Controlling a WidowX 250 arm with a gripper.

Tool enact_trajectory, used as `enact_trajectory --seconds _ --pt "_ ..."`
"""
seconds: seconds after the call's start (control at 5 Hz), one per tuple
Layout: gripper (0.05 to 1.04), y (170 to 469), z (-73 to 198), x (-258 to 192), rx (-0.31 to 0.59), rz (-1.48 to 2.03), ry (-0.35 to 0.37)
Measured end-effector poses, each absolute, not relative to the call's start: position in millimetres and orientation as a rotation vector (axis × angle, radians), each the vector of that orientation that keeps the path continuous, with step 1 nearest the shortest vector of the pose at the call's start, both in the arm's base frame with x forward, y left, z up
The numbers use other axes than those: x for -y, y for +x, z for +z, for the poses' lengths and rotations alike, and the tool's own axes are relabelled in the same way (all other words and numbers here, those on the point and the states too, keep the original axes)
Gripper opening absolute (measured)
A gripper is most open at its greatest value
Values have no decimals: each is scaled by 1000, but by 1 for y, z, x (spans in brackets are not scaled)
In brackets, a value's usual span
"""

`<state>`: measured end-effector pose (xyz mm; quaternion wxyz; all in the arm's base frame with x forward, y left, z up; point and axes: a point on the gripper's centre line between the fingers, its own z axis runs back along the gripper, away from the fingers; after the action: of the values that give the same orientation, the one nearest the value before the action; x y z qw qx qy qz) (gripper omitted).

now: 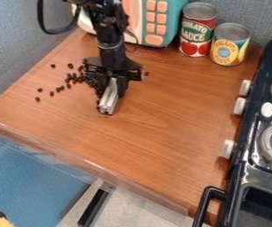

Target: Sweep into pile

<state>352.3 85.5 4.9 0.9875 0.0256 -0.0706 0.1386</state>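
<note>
Small black beans (74,77) lie scattered on the left part of the wooden counter, clustered thickly just left of the gripper and thinning out toward the left, with a few lone ones farther off. My gripper (114,83) hangs down over the counter's upper left area, at the right side of this cluster, and is shut on a pale grey bar (109,101). The bar's near end points toward the camera, low at the counter surface. Part of the cluster is hidden behind the gripper.
A teal and orange toy microwave (172,22) stands behind the arm. Two cans, one red (197,33) and one yellow (228,46), stand at the back right. A black toy stove (253,153) lines the right side. The wooden counter (156,146) ends at a front edge at lower left.
</note>
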Motion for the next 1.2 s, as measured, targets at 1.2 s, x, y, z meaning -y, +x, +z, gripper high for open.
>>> enact_trajectory --seconds 1.2 --pt "385 345 8 -113 133 365 16"
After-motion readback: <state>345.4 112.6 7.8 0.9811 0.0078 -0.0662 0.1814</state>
